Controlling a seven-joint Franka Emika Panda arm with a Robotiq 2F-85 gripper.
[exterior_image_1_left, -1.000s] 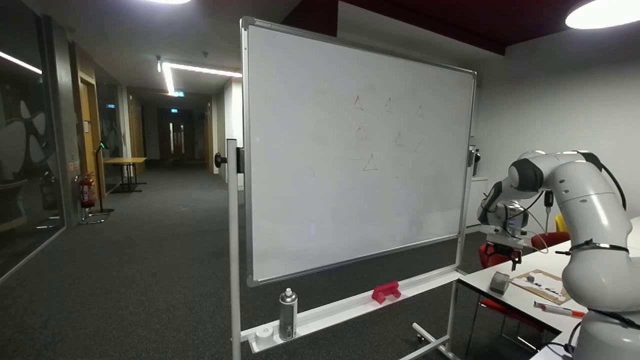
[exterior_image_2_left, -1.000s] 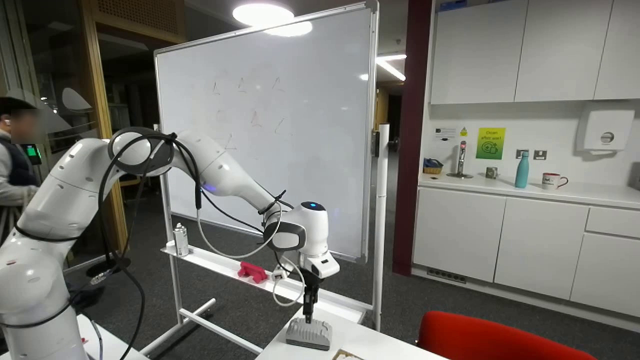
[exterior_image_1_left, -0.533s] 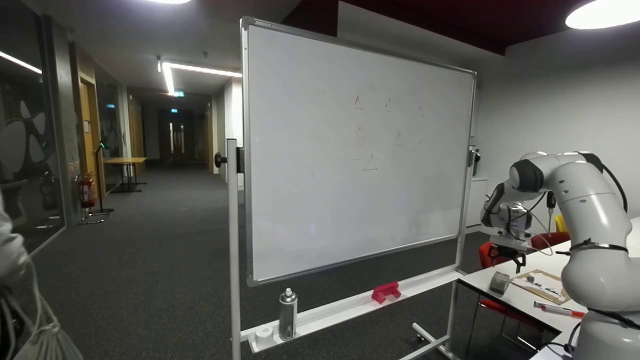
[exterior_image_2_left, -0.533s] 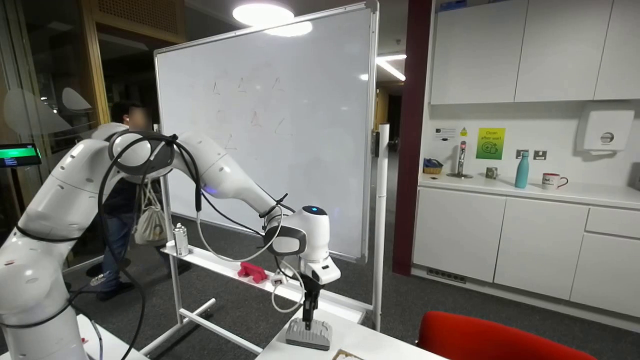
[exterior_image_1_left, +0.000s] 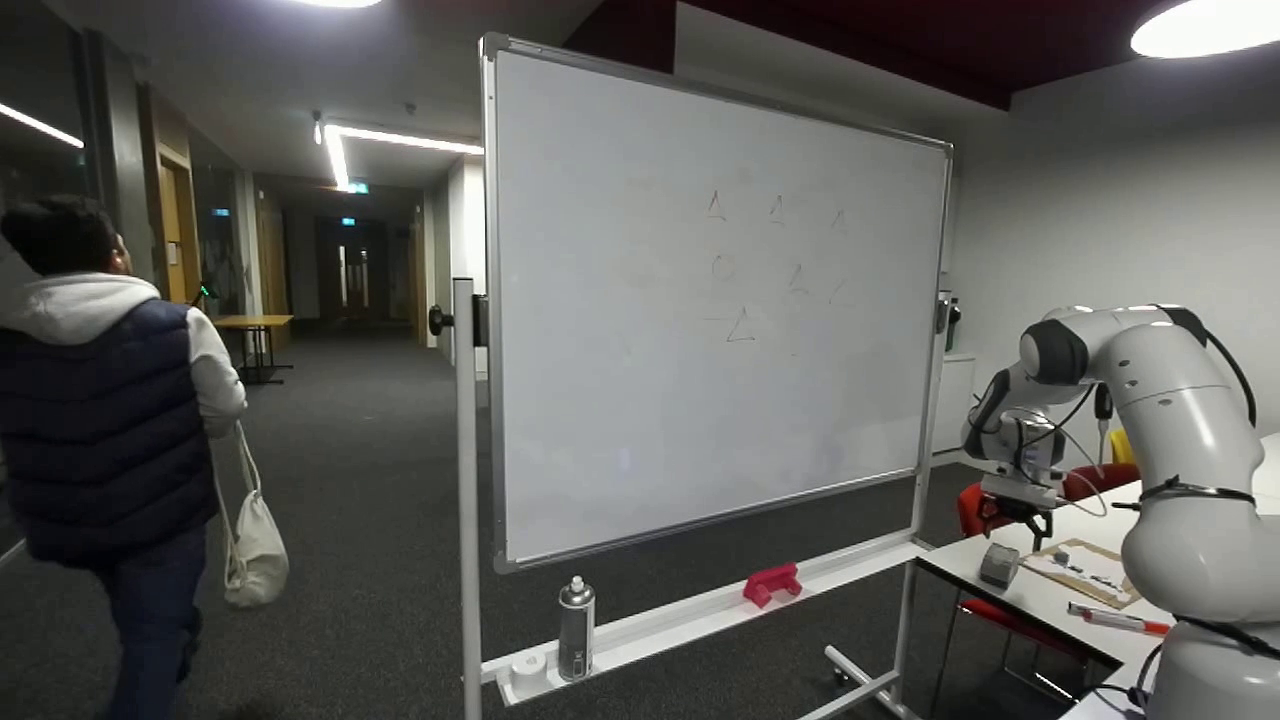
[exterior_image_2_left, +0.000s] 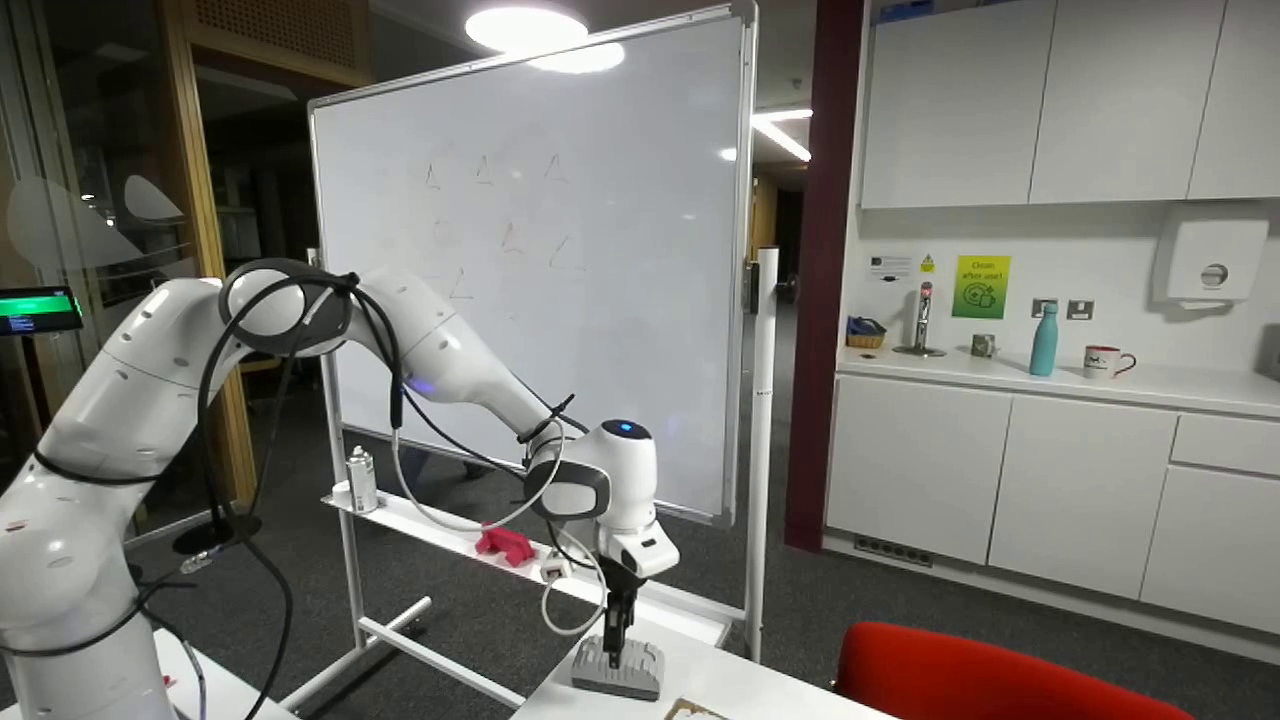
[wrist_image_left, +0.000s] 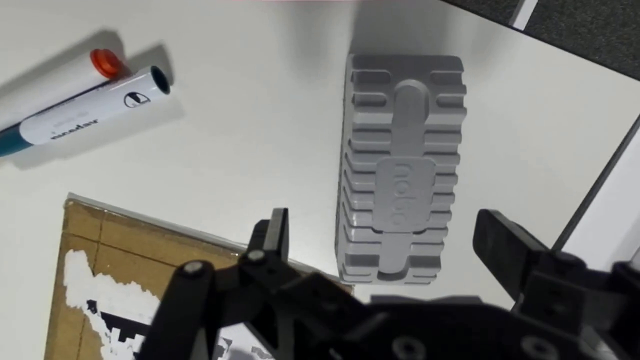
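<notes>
- Slightly lower than half a second ago, the jaws of the robot arm (exterior_image_2_left: 440, 340) overlap more of the grey eraser (wrist_image_left: 400, 170) in an exterior view. A person (exterior_image_1_left: 110, 420) in a padded vest, then just a sleeve and a bag at the picture's edge, now shows nearly whole.
- Jaws stand wide apart, with a gap on each side of the eraser in the wrist view; whether they are level with it, I cannot tell.
- The eraser rests ridged side up on the white surface (wrist_image_left: 240, 125); its raised panel bears sideways letters that seem to read "nobo".
- Two markers touch each other: a teal-ended marker (wrist_image_left: 95, 107), printed upside down with what looks like "niceday" and a round logo, and an orange-ended marker (wrist_image_left: 55, 87).
- A brown board (wrist_image_left: 145, 245), one corner near the eraser, carries torn white paper with unreadable scraps of black print.
- The whiteboard (exterior_image_1_left: 690, 430) shows thin, triangle-like pen marks. On its tray (exterior_image_1_left: 680, 620) sit a red holder (exterior_image_1_left: 772, 585) and a spray can (exterior_image_1_left: 576, 630), its label too small to read.
- A green sign (exterior_image_2_left: 981, 290) on the wall reads "Clean after use!"; the print on the mug (exterior_image_2_left: 1102, 362) is too small.
</notes>
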